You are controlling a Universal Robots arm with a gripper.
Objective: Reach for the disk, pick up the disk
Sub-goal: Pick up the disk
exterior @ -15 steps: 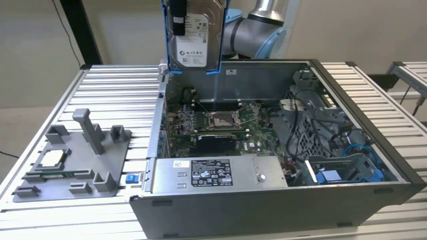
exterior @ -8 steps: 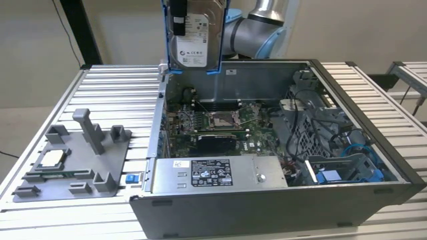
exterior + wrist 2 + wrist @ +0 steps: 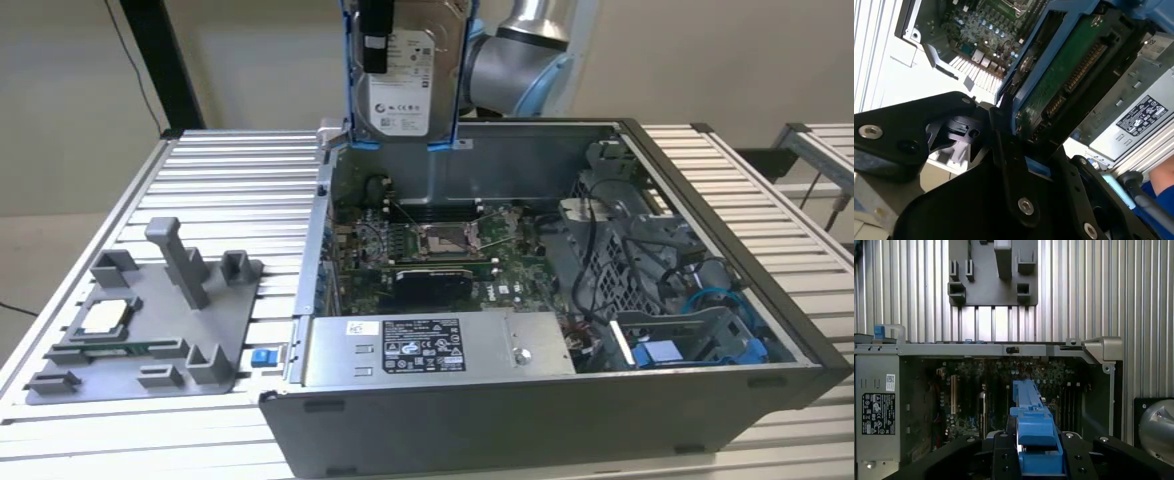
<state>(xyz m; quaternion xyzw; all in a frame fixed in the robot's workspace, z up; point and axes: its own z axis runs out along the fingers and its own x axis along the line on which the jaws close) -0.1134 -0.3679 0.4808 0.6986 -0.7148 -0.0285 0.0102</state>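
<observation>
Above the open computer case (image 3: 561, 330), at the back edge of the table (image 3: 227, 170), you have the disk (image 3: 400, 75) already lifted clear. It hangs upright in the exterior view, label side facing the camera, with its blue bracket (image 3: 352, 90) running down both long edges. The reach looks finished and the pick-up is the step in hand; by my judgement it is nearly complete, since nothing under the disk touches it.

Your gripper (image 3: 1014, 125) is pinching the disk. In the second wrist view the black fingers (image 3: 1004, 145) close on the bracket's end, and the green circuit board of the disk runs away from them toward the case. In the first wrist view the blue bracket sticks straight out from between the fingers, over the motherboard (image 3: 989, 390).

Whatever move follows calls for a steady grip on that plastic bracket, because the hold is at one end and the weight hangs beyond it. The grey parts tray (image 3: 147, 320) with the small chip (image 3: 104, 316) lies well apart, at the exterior view's left.
</observation>
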